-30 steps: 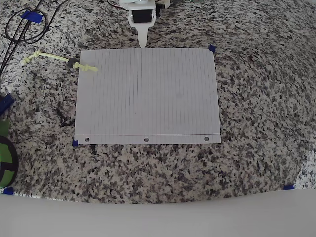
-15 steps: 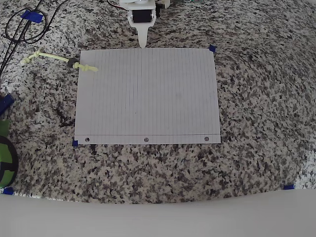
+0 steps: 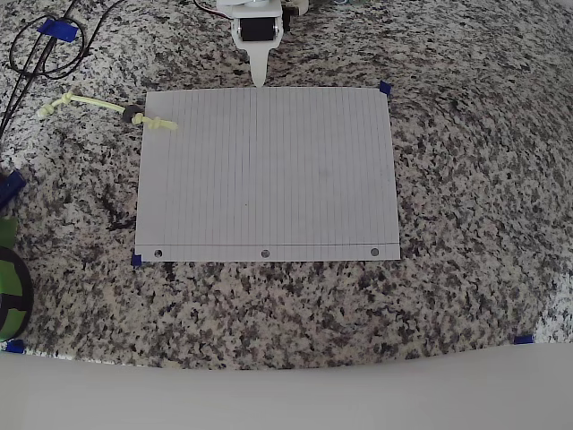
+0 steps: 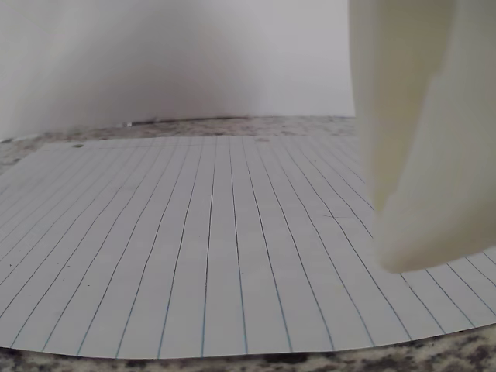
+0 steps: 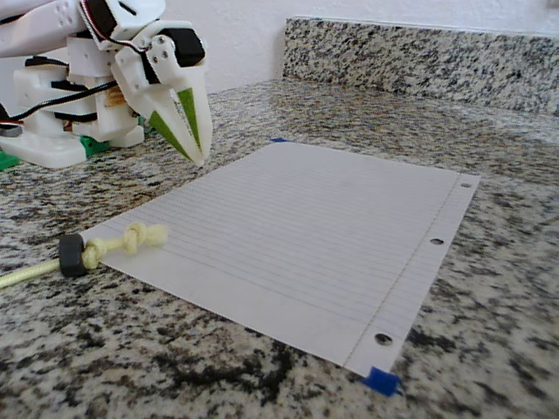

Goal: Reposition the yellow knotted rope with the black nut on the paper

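At the paper's (image 3: 267, 170) far edge, I am keeping my gripper (image 5: 196, 154) clenched and empty, nothing moving, leaving the yellow knotted rope (image 3: 107, 107) and black nut (image 3: 133, 113) waiting far-left, ungrasped.

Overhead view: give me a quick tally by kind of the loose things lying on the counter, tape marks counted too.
Paper: 1
Yellow knotted rope: 1
Black nut on the rope: 1
Blue tape marks, for example at the sheet's upper right corner: 6 visible
Total: 9
The gripper hangs at the paper's far edge, jaws together, holding nothing.
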{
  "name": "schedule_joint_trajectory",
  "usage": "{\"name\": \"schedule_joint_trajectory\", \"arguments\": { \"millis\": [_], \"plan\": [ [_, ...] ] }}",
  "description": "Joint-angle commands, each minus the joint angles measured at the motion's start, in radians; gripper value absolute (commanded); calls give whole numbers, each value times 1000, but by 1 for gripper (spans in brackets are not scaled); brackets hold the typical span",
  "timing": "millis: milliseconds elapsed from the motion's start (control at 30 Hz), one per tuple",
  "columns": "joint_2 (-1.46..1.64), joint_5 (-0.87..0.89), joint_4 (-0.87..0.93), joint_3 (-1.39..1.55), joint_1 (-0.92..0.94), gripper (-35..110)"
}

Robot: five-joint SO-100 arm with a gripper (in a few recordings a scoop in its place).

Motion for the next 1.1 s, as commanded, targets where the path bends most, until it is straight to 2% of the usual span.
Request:
{"name": "schedule_joint_trajectory", "arguments": {
  "millis": [0, 333, 667, 1067],
  "plan": [
    [3, -6, -11, 0, 3, 1],
    [3, -6, -14, 0, 14, 1],
    [-8, -6, -101, -58, 54, 1],
    [-341, -8, -150, -304, 126, 1]
  ]
}}
